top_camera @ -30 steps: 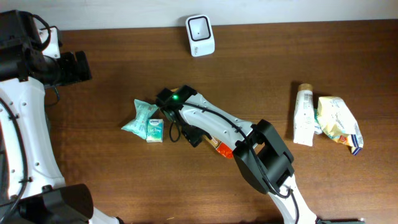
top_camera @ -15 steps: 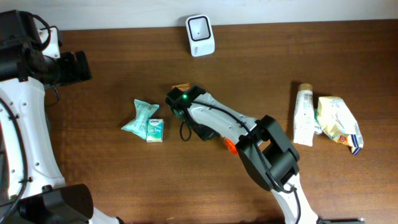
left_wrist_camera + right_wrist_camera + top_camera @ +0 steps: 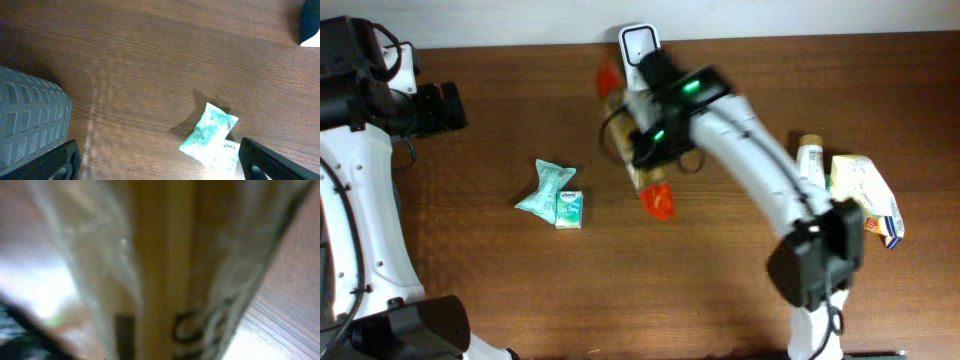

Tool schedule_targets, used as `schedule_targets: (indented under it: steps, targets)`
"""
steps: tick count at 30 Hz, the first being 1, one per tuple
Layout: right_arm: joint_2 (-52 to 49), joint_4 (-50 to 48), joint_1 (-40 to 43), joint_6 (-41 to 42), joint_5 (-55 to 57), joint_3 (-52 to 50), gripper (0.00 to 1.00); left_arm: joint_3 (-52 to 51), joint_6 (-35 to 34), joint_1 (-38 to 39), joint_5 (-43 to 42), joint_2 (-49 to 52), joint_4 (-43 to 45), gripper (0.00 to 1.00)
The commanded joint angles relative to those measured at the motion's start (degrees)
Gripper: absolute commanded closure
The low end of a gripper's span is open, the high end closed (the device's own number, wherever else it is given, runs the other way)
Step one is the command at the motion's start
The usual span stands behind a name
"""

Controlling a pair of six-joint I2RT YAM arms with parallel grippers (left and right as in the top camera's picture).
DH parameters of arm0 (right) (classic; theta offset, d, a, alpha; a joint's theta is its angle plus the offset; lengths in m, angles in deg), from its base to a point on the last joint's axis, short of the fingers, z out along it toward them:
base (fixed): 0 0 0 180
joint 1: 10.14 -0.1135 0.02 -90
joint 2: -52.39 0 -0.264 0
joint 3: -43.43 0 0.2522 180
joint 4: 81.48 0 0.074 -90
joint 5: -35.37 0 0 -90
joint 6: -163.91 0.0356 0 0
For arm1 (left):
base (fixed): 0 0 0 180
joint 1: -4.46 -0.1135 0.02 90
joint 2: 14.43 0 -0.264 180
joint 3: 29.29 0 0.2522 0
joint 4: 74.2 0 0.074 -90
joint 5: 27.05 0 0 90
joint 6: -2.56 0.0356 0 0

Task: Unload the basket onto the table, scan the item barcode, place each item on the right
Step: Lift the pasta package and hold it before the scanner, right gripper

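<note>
Brown wooden table [image 3: 470,130], right gripper [image 3: 638,150] pinching orange-tipped clear plastic packet [image 3: 658,203] near far white box-shaped scanner [image 3: 640,42], left gripper [image 3: 162,162] jaws spread wide, teal tissue packs [image 3: 555,195] at left.

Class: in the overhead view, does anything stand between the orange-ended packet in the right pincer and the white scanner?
Nothing visible does. The packet, blurred, hangs right beside the scanner. The tissue packs and the tube lie well off to either side of it.
</note>
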Motion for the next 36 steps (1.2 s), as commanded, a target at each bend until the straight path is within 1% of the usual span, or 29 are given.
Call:
schedule_targets:
  steps: [1,6,11,14,17,19,21,22,23,24,27,29,31,32,33,34,36]
  targets:
    - [2.95,-0.81,7.06,-6.43,-29.79,1.88,0.96,0.26,0.48,-0.15,-0.04,-0.26,-0.07,0.01]
    - [3.06,-0.87,11.91,-9.22,-45.7,1.9,0.96,0.26,0.48,-0.15,-0.04,-0.26,-0.09,0.01]
    - [4.48,-0.98,12.24,-9.14,-45.44,1.95,0.96,0.26,0.48,-0.15,-0.04,-0.26,-0.09,0.01]
    - [7.26,-0.96,12.04,-8.68,-38.4,1.95,0.96,0.26,0.48,-0.15,-0.04,-0.26,-0.09,0.01]
    - [9.51,-0.96,10.62,-8.44,-23.43,1.95,0.96,0.26,0.48,-0.13,-0.04,-0.26,-0.09,0.01]
    - [9.35,-1.29,7.48,-8.5,-4.61,1.92,0.96,0.26,0.48,-0.13,-0.04,-0.26,-0.09,0.01]
    - [8.52,-3.61,2.97,-8.41,20.76,1.77,0.96,0.26,0.48,-0.13,-0.04,-0.26,-0.09,0.01]
    - [7.89,-5.38,1.27,-7.67,29.66,1.77,0.96,0.26,0.48,-0.13,-0.04,-0.26,-0.09,0.01]
    - [6.64,-8.41,-0.81,-5.27,41.05,1.7,0.96,0.26,0.48,-0.13,-0.04,-0.26,-0.09,0.01]
    - [5.31,-11.47,-1.99,-3.78,49.0,1.7,0.96,0.26,0.48,-0.15,-0.04,-0.26,-0.09,0.01]
    - [-1.36,-27.52,-2.67,-3.82,73.35,1.66,0.96,0.26,0.48,-0.15,-0.04,-0.26,-0.09,0.01]
    - [-6.91,-39.41,-1.64,-10.36,76.56,1.68,0.96,0.26,0.48,-0.13,-0.04,-0.26,-0.09,0.01]
    - [-9.73,-47.95,-1.57,-15.63,79.25,1.68,0.96,0.26,0.48,-0.13,-0.04,-0.26,-0.09,0.01]
    - [-11.28,-53.94,-1.57,-19.82,79.3,1.68,0.96,0.26,0.48,-0.13,-0.04,-0.26,-0.09,0.01]
    - [-13.66,-63.45,-1.07,-26.21,81.22,1.68,0.96,0.26,0.48,-0.15,-0.04,-0.26,-0.09,0.01]
    - [-15.39,-68.52,-0.22,-28.96,81.61,1.68,0.96,0.26,0.48,-0.15,-0.04,-0.26,-0.09,0.01]
    - [-17.62,-70.64,1.66,-29.49,79.93,1.66,0.96,0.26,0.48,-0.13,-0.04,-0.26,-0.09,0.01]
